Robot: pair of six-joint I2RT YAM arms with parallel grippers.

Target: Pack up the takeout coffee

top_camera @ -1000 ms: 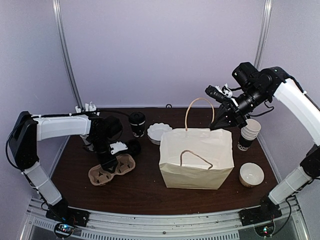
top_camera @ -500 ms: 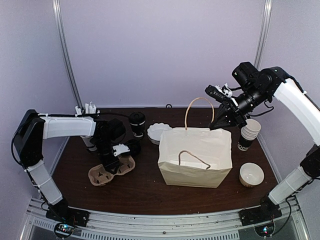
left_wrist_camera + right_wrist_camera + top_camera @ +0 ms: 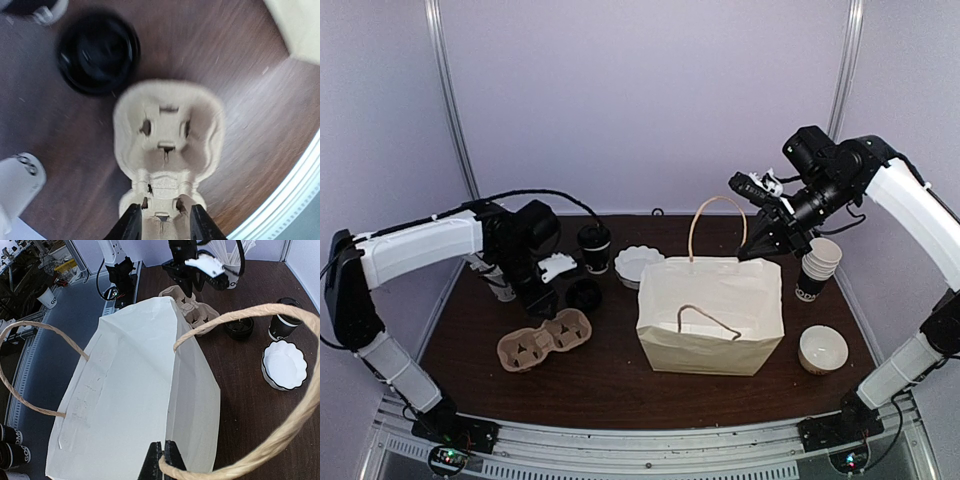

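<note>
The takeout coffee [image 3: 594, 246], a small cup with a black lid, stands at the back of the table left of the paper bag [image 3: 712, 318]; it also shows in the right wrist view [image 3: 280, 324]. My right gripper [image 3: 757, 244] is shut on the back rim of the paper bag [image 3: 125, 405] by its twine handle [image 3: 280, 435] and holds the bag open. My left gripper [image 3: 546, 292] is open and empty, raised above the brown pulp cup carrier [image 3: 545, 340]. In the left wrist view the carrier [image 3: 167, 135] lies below and between the fingertips [image 3: 131, 223].
A loose black lid [image 3: 585, 294] lies beside the carrier. A white fluted bowl [image 3: 638, 264] sits near the bag's left. A stack of nested cups [image 3: 817, 266] and a white bowl [image 3: 823, 348] stand right of the bag. A cup of straws [image 3: 500, 286] stands behind my left arm.
My left gripper has risen up and back from the carrier, which stays on the table. The bag shifted slightly left. My right gripper keeps its hold.
</note>
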